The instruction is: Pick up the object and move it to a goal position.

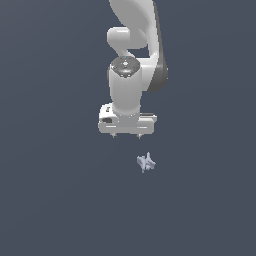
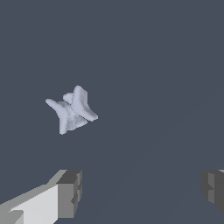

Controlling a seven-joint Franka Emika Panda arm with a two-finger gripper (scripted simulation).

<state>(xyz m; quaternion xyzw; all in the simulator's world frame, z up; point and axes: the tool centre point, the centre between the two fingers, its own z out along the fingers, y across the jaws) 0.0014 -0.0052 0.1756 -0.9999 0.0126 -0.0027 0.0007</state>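
The object (image 1: 146, 162) is a tiny pale lavender-blue spiky lump lying on the dark grey floor, a little toward the exterior view's right of the arm and nearer the camera. In the wrist view the object (image 2: 71, 110) shows several jutting prongs. My white gripper (image 1: 127, 135) points down above the floor, apart from the object and touching nothing. Its two fingertips (image 2: 70, 193) stand wide apart with nothing between them, so the gripper (image 2: 142, 188) is open and empty.
The white and grey arm (image 1: 131, 60) rises behind the gripper toward the top of the exterior view. The floor (image 1: 55, 200) is a plain dark grey surface. No goal marker shows in either view.
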